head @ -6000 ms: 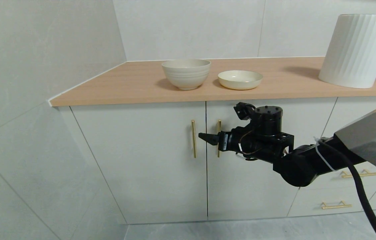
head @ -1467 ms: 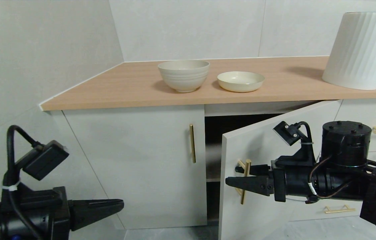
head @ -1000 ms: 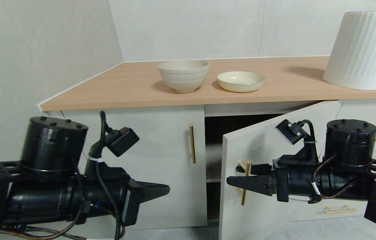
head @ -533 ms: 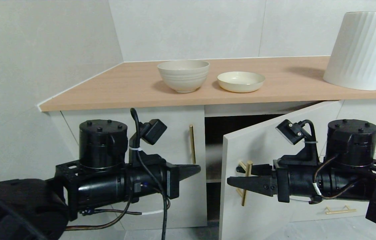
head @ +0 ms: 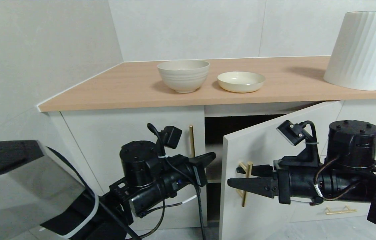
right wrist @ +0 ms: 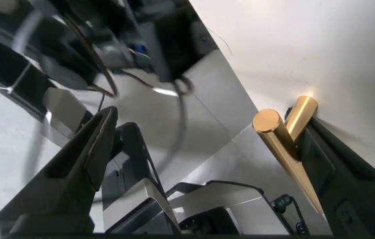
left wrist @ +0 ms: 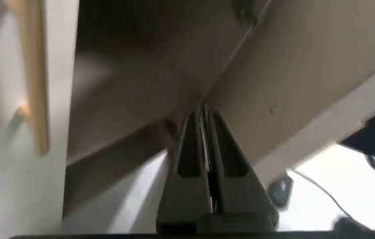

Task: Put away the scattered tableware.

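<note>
Below the countertop point(head: 124, 90) carrying the bowl point(head: 183, 75) and dish point(head: 240, 81), the right gripper point(head: 233, 175) had its fingers spread loosely around the door handle point(head: 245, 181), which could slip free, letting the door point(head: 257, 143) swing onto the left gripper point(head: 211, 155), fingers pressed together, at the gap.

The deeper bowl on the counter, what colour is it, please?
The bowl is pale beige, faintly ribbed; clearest in head view.
</note>
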